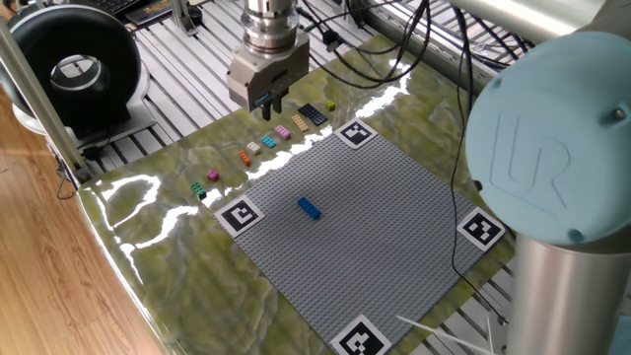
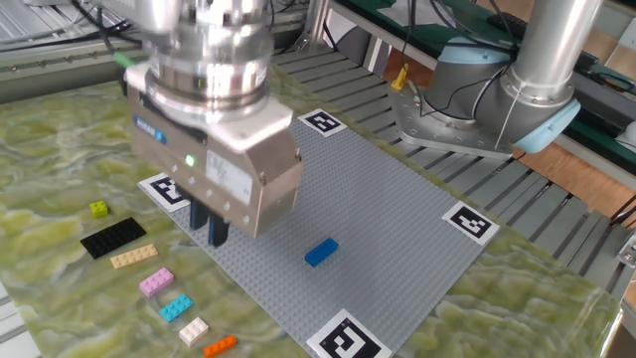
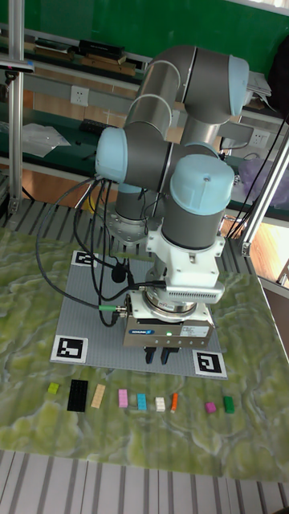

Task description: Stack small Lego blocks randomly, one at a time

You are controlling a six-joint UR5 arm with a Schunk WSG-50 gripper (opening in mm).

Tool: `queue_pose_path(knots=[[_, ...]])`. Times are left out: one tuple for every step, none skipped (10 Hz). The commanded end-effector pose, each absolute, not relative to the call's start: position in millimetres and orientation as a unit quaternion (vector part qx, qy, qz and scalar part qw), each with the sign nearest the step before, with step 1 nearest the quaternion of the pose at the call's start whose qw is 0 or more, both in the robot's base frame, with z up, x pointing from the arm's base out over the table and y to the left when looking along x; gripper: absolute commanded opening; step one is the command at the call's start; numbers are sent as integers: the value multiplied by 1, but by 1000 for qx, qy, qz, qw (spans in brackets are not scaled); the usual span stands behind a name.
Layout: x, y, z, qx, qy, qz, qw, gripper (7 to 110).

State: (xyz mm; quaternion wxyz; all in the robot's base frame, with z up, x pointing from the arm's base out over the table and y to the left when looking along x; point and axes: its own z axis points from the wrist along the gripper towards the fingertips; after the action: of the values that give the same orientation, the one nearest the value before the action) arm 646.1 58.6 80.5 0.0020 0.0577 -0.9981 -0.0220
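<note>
Blue block (image 2: 321, 252) flat on baseplate; other blocks (image 2: 156, 282) rowed alongside.

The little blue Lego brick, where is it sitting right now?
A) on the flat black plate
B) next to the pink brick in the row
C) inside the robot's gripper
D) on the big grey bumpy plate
D: the small blue Lego brick lies alone on the large grey studded baseplate, apart from the gripper and the row of loose bricks.

Bright, even light; white glare streaks on green mat (image 1: 148, 237) toward 9 and 1 o'clock; gripper (image 2: 211, 227) motion-blurred.
</note>
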Motion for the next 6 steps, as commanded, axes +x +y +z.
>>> queue_pose_path(knots=[[666, 74, 70, 54, -998, -36, -18, 22], [670, 79, 74, 59, -997, -41, -24, 22], [671, 78, 75, 56, -998, -32, -23, 22], [672, 76, 70, 52, -998, -30, -23, 22], [674, 72, 65, 52, -998, -30, -26, 22], [674, 72, 63, 52, -998, -35, -30, 22]])
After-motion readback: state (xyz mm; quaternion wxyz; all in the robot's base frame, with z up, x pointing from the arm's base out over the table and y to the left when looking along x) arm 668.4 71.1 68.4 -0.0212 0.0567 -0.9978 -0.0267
